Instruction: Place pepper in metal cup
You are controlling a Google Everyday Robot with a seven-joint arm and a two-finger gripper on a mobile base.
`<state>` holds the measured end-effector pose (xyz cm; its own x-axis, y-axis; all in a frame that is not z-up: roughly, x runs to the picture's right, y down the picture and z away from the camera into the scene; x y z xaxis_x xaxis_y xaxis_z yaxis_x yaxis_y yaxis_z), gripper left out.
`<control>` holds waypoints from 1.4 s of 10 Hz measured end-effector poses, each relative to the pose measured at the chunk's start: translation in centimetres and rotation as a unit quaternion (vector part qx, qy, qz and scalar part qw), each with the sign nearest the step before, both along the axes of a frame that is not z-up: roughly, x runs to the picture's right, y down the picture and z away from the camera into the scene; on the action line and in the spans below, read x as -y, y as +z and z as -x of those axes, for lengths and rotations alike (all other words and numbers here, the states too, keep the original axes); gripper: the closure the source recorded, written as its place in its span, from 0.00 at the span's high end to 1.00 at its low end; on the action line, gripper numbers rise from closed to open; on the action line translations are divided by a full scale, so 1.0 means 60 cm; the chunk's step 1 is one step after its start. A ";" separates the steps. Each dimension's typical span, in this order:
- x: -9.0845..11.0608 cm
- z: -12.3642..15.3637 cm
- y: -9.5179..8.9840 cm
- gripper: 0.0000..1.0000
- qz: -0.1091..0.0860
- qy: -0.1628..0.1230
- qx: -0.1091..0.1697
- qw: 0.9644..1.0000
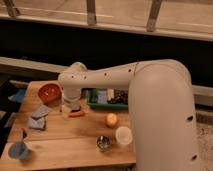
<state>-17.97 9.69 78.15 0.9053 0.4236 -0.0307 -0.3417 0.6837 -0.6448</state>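
Observation:
The pepper, small, slim and orange-red, lies on the wooden table left of centre. My gripper hangs at the end of the white arm, above the pepper's left end and partly covering it. The metal cup, small and shiny with a dark inside, stands near the table's front edge. It is well to the right of and nearer than the pepper, apart from the gripper.
A white cup stands beside the metal cup. A round orange fruit lies behind them. An orange-red bowl sits at back left, a green tray at the back, blue-grey packets at left, a blue cup at front left.

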 end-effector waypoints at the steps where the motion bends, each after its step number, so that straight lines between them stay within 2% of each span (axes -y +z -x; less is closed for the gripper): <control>1: -0.005 0.003 0.006 0.74 0.005 -0.004 0.002 1.000; 5: -0.033 0.003 0.038 0.74 0.030 -0.007 0.009 0.999; 10: -0.070 -0.004 0.088 0.74 0.055 0.003 0.006 0.998; 14: -0.075 -0.021 0.114 0.74 0.064 0.004 -0.006 0.998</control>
